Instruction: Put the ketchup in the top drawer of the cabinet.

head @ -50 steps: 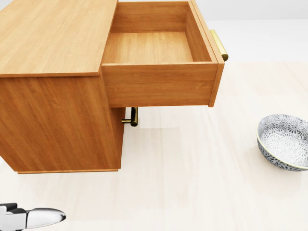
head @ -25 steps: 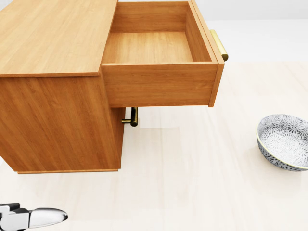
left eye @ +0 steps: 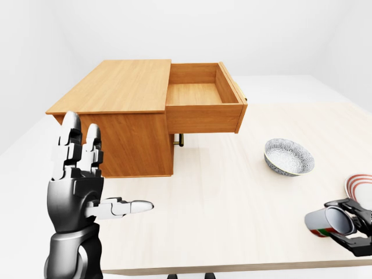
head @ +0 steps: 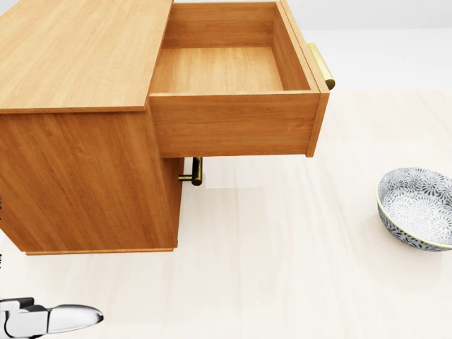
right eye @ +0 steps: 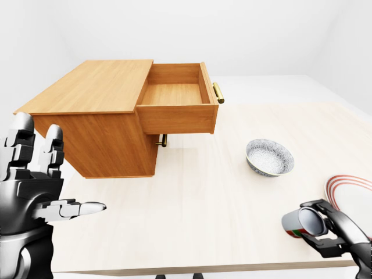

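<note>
A pale wood-grain table point(left eye: 232, 209) carried the boxy, warm-toned wooden cabinet point(left eye: 116, 110), its top drawer point(left eye: 200, 104) pulled out and bare inside, a brass bar handle point(right eye: 218, 93) on its face. Up and left of the right hand point(right eye: 331, 232) sat a round patterned bowl point(right eye: 269, 157); a red-ringed plate point(right eye: 351, 192) just above that hand was cut off by the edge. The left hand point(left eye: 78, 180), glossy metal, stood upright with fingers spread apart. The right hand's fingers wrapped the ketchup point(right eye: 299, 224), mostly hidden. In the head view, the left fingertip had crept slightly rightward.
</note>
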{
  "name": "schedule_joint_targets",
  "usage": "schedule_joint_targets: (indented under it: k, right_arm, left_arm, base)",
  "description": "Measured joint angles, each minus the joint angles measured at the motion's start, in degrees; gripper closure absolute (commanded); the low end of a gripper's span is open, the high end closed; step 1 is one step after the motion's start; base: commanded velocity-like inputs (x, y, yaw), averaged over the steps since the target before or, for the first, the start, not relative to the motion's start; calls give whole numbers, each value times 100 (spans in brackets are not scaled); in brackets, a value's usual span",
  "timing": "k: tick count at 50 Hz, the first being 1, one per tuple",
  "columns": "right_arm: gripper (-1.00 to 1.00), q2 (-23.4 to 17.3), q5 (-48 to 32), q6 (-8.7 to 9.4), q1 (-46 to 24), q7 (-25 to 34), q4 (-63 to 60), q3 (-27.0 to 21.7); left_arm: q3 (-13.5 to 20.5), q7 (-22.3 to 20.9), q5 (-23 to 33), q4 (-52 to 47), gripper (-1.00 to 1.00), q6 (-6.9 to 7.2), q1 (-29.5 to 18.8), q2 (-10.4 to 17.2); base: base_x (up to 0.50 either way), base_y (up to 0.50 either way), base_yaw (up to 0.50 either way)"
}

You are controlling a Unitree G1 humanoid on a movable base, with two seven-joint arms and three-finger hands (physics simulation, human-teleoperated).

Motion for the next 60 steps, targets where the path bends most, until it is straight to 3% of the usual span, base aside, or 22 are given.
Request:
schedule_joint_targets:
  k: [18, 34, 45, 60]
  right_arm:
    - [100, 182, -110, 0, 60, 0, -364, 93]
    - [100, 433, -910, 0, -390, 0, -3337, 269]
    - [100, 215, -1595, 0, -1052, 0, -5000, 885]
    - [100, -358, -2292, 0, -2125, 0, -6693, 2239]
  left_arm:
    - [-54, 10, 38, 14, -100, 0, 35, -5]
    - [-9, -3, 12, -28, -100, 0, 26, -3]
    - [27, -7, -9, -48, -100, 0, 8, -3]
    - [62, -12, -38, -101, -100, 0, 12, -10]
  base:
    - [0, 0, 0]
    - [0, 0, 0]
    - [0, 0, 0]
    - [0, 0, 0]
